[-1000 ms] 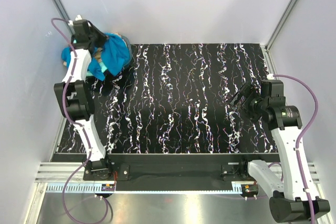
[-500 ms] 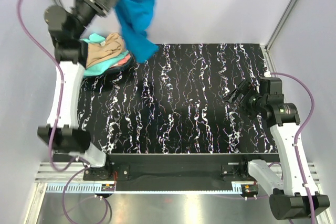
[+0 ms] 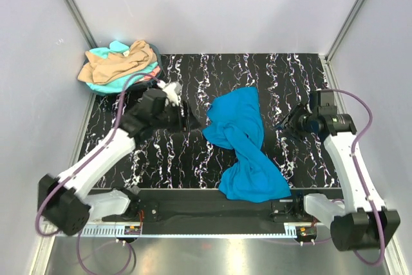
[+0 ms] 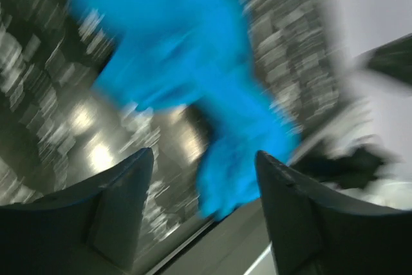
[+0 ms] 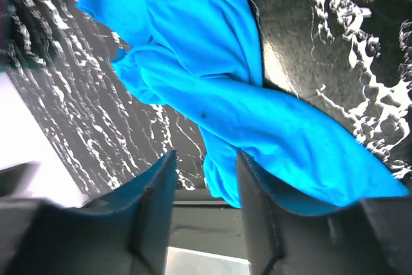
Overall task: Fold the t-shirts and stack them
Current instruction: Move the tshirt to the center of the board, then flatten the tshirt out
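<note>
A bright blue t-shirt (image 3: 241, 136) lies crumpled on the black marbled table (image 3: 161, 159), right of centre, reaching down to the front edge. My left gripper (image 3: 188, 120) hovers just left of it, open and empty. In the blurred left wrist view the gripper (image 4: 205, 156) shows wide jaws with the blue t-shirt (image 4: 174, 49) beyond them. My right gripper (image 3: 284, 123) sits just right of the shirt. The right wrist view has the gripper (image 5: 203, 159) open, with a gap between its fingers and the blue t-shirt (image 5: 193, 43) spread below. Nothing is clamped.
A pile of t-shirts sits at the table's back left corner, a tan one (image 3: 116, 62) on top of a turquoise one (image 3: 106, 85). White walls close in the back and both sides. The metal rail (image 3: 212, 227) with the arm bases runs along the front.
My left arm lifted the blue t-shirt off the back left pile, swung it over the table and let go. The shirt now lies right of centre. My right gripper's jaws have narrowed.
</note>
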Available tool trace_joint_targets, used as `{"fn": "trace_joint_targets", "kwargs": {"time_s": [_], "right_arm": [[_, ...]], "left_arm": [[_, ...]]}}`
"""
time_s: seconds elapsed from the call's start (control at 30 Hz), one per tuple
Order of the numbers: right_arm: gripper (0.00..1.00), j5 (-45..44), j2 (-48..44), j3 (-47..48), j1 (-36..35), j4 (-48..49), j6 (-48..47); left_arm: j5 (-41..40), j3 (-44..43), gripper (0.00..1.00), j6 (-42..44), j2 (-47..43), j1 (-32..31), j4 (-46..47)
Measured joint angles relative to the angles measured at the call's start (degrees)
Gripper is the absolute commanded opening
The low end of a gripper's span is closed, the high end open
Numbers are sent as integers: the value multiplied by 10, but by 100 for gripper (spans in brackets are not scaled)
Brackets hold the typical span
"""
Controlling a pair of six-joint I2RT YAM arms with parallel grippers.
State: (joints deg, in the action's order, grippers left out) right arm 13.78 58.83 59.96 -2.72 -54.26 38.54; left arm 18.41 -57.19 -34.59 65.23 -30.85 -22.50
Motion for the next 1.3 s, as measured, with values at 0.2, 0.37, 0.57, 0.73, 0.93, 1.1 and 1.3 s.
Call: {"fn": "trace_joint_targets", "kwargs": {"time_s": [0.2,0.37,0.57,0.73,0.93,1.1,1.3], "right_arm": [[68,14,76,-42,-7,23,10],[78,25,137,-71,-61,47,15],[70,21,219,-85,-119,83,23],[66,18,251,-91,-167,103,27],[61,18,273,-98,-208,128,32],[6,6,291,-113,-211,148,34],[0,-98,281,-93,-212,112,43]], "left_arm": [[-17,18,84,71,159,-5,-62],[-17,-40,85,92,319,-29,-44],[1,-131,76,91,435,-35,-2],[7,-141,61,80,454,-34,32],[15,-152,3,69,482,-34,49],[1,-152,0,77,474,-34,36],[-50,-152,0,103,384,-34,-40]]}}
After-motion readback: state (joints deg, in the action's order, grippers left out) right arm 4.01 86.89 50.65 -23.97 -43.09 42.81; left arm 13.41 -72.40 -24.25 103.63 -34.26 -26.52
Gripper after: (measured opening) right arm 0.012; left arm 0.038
